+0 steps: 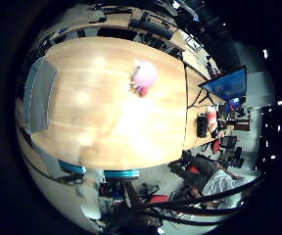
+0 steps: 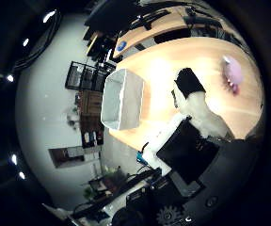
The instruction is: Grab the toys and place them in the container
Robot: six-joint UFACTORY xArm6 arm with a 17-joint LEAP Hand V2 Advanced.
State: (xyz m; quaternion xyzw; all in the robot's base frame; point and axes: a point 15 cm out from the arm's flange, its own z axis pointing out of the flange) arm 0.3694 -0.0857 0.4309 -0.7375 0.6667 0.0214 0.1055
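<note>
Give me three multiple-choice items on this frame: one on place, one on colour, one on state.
1. Where is the toy?
A. in the container
B. on the wooden table
C. in the hand

2. What colour is most of the toy?
A. pink
B. green
C. black

3. What is in the container?
A. the toy
B. several toys
C. nothing that can be seen

Answers: 1 B, the toy lies on the table, apart from the container and from the hand. 2 A, its body is pink, with a small red part. 3 C, the container's inside shows only its pale walls.
</note>
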